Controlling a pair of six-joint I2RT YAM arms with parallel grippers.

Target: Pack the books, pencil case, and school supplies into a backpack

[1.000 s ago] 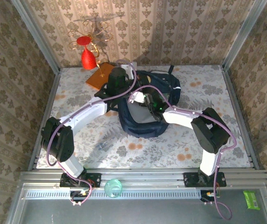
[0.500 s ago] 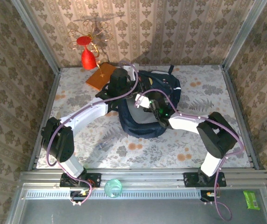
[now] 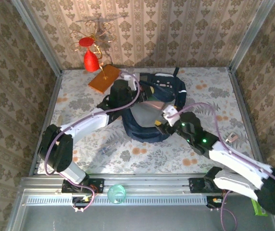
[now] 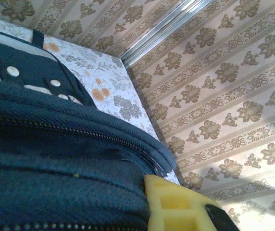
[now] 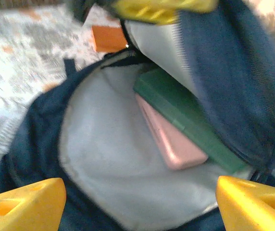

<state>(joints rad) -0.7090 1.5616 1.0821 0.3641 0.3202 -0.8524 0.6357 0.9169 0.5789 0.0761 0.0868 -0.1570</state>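
Holding the large navy fabric backpack [image 3: 171, 90] open on the floral worktop [image 3: 80, 103], the left end effector [image 5: 164, 9] is clamped on its flap. The right end effector [image 5: 137, 207] hangs at the mouth, fingers apart and empty. The dark green book [image 5: 185, 115] and pale-pink pencil case [image 5: 168, 139] are inside; a small clear piece [image 3: 106, 147] apparently awaits packing.

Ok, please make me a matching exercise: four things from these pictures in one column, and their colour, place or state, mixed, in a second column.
Column A
1. pencil case
2. book
3. flat slab
4. right gripper

Column B
a. orange, on the table outside the backpack
b. open
c. pink, inside the backpack
d. dark green, inside the backpack

Pairs: 1-c, 2-d, 3-a, 4-b
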